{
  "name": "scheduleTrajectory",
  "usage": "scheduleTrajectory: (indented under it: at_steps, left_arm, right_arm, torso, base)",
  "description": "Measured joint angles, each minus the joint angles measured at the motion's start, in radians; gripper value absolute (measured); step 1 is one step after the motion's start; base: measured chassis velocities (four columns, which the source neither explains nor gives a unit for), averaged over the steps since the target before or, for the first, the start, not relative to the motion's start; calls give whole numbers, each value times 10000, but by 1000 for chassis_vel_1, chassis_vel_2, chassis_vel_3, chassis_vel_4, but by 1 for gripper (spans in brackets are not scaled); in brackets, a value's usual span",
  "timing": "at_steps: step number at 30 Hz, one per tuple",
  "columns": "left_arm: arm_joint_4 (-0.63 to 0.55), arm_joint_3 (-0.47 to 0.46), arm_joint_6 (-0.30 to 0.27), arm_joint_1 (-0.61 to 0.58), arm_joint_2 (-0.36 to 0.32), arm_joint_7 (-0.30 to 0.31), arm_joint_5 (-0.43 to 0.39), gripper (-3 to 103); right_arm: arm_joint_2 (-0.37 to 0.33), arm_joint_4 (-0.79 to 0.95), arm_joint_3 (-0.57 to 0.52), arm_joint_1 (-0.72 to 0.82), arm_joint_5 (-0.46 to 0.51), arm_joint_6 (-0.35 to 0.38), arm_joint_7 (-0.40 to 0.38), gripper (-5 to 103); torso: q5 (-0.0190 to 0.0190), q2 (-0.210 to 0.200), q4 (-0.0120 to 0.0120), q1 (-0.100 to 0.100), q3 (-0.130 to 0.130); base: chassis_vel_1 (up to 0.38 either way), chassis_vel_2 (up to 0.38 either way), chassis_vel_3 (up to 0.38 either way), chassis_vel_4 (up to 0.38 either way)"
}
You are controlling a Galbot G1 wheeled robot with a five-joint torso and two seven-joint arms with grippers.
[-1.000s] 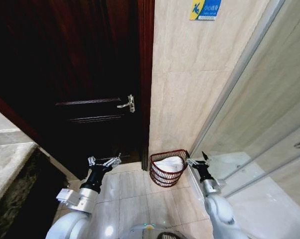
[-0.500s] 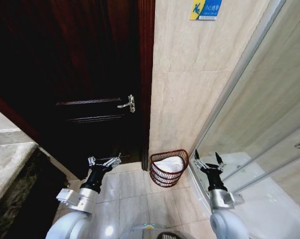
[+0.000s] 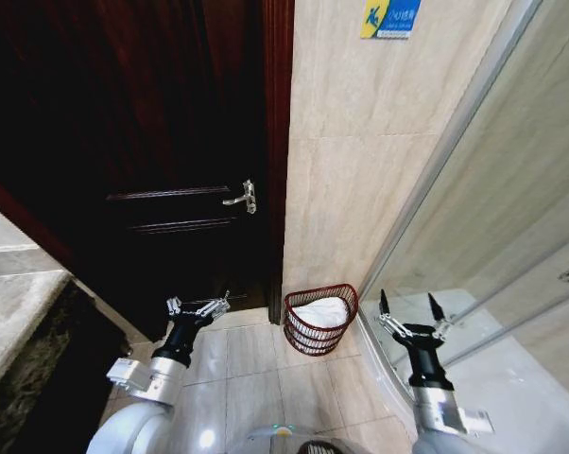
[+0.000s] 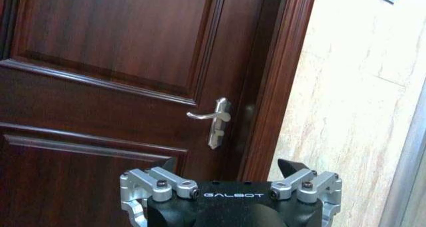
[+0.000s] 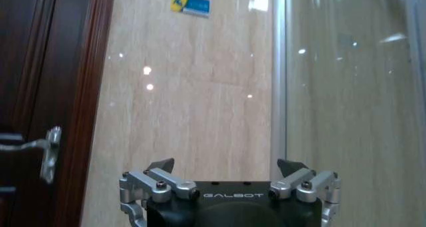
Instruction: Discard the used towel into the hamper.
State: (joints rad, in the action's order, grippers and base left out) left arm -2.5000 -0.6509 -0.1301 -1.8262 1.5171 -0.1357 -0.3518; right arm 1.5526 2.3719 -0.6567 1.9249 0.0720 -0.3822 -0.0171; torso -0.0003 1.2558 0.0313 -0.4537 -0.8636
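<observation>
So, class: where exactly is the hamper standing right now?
In the head view, the hamper stands on the tiled floor against the beige wall, just right of the dark door's frame and between the left gripper and right gripper.

Bare floor tiles (image 3: 256, 364) lie open between the two arms, so there's room to pass there. The hamper (image 3: 319, 318) sits tight in the corner, its far side against the beige wall (image 3: 360, 180) and the dark door (image 3: 152, 189) on its left. On the right, the glass shower panel (image 3: 511, 246) and its curved base close things in; the gap beside the hamper looks narrow, perhaps
</observation>
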Motion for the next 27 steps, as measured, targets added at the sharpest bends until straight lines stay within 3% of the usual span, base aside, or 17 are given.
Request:
scheduleTrajectory:
  at_steps: [6, 15, 27]
  left_arm:
    - [0, 0, 0, 0, 0, 0, 0, 100]
    - [0, 0, 0, 0, 1, 0, 0, 100]
    - [0, 0, 0, 0, 1, 0, 0, 100]
  right_arm:
    - [473, 20, -129, 53, -82, -578, 15, 100]
    - [552, -210, -219, 348, 101, -1042, 20, 100]
    - [515, -305, -443, -47, 573, -895, 107, 100]
  torso:
    - [3, 0, 1, 0, 0]
    - [3, 0, 1, 0, 0]
    - [3, 0, 2, -1, -1]
  base:
    - [0, 0, 0, 0]
    - [0, 0, 0, 0]
    - [-25, -20, -20, -22]
